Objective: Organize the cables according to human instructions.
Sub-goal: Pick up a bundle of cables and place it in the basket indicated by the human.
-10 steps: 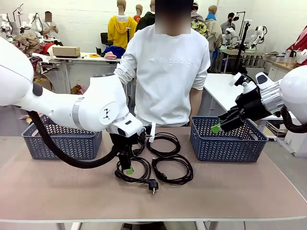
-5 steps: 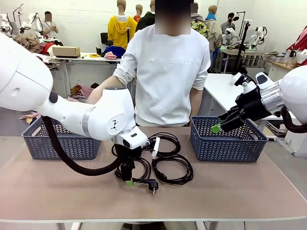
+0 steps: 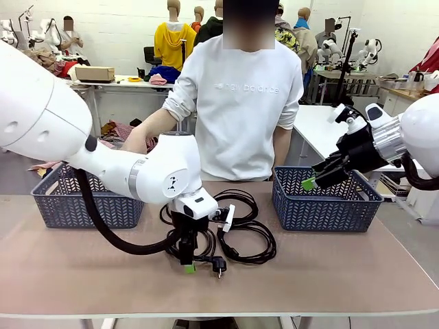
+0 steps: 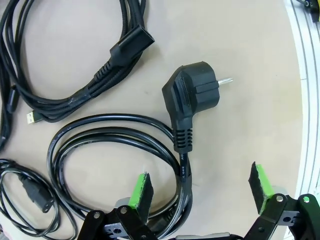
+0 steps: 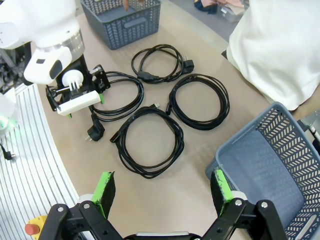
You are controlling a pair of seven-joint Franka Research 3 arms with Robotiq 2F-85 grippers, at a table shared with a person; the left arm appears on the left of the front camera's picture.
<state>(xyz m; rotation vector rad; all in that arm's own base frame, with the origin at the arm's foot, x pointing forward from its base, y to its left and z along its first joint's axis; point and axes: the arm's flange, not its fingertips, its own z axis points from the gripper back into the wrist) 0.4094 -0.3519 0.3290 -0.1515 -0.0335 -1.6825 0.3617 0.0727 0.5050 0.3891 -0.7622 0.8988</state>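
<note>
Over the last second the left arm (image 3: 103,164) has swung forward and lower, bringing the left gripper (image 3: 187,266) down to just beside the angled plug (image 3: 219,264). The right arm (image 3: 411,130) has not shifted. The table (image 3: 357,281) has bare room on the near side of the plug, though its edge rail (image 4: 300,75) is close there. The left basket (image 3: 62,209) and right basket (image 3: 322,212) stand back from the plug on either side. All four cables (image 5: 171,102) lie coiled behind the plug between the baskets, so sorting looks unstarted. The left jaws gape wide and empty, straddling the plug's cord (image 4: 183,150). The right gripper (image 3: 312,179), well apart from the plug above the right basket, is likewise spread wide with nothing in it.
</note>
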